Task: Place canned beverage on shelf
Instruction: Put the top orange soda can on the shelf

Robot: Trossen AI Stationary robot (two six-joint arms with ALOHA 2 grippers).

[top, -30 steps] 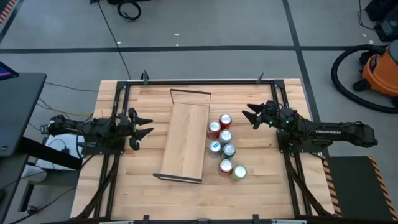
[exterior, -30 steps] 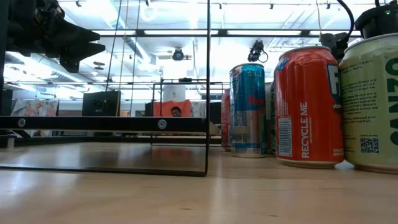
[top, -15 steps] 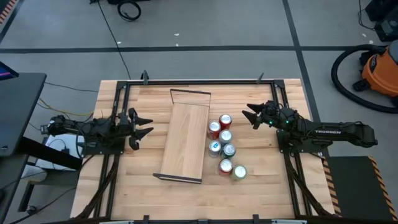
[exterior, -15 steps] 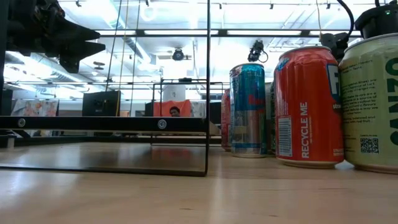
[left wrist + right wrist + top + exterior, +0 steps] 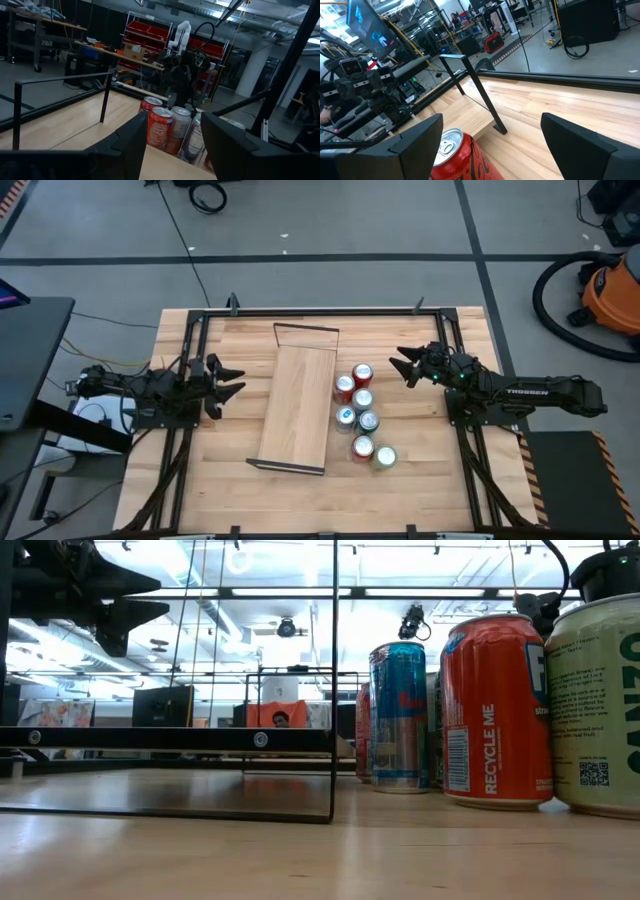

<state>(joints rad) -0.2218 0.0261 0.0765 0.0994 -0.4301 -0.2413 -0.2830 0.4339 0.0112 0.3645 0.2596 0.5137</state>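
Nearest the table's front edge, beside the shelf [image 5: 296, 408], stands the green can [image 5: 385, 457], with a red can [image 5: 362, 447] touching it on the shelf's side. These two head a cluster of seven cans [image 5: 359, 413] that stand upright on the table [image 5: 420, 490] just off the shelf's long right edge, none of them on the plank. From the low camera the green can [image 5: 598, 705] and the red can [image 5: 497, 710] fill the right side, and a blue can [image 5: 399, 716] stands behind them.

The shelf lies in the middle of the table, slightly askew, its black end rails at the near and far short ends. Its plank is bare.

Level with the shelf's middle, my left gripper [image 5: 227, 381] hangs above the table off the shelf's left edge, well apart from it. My fingers [image 5: 131, 142] are partly open and hold nothing; past them I see the cans [image 5: 168, 128] across the plank.

My right gripper [image 5: 404, 363] hovers off the shelf's right side, beyond the cans and near the far end of the cluster. Its fingers [image 5: 417, 134] are spread wide with nothing between them, and the far red can [image 5: 454, 155] sits just below and ahead of them.
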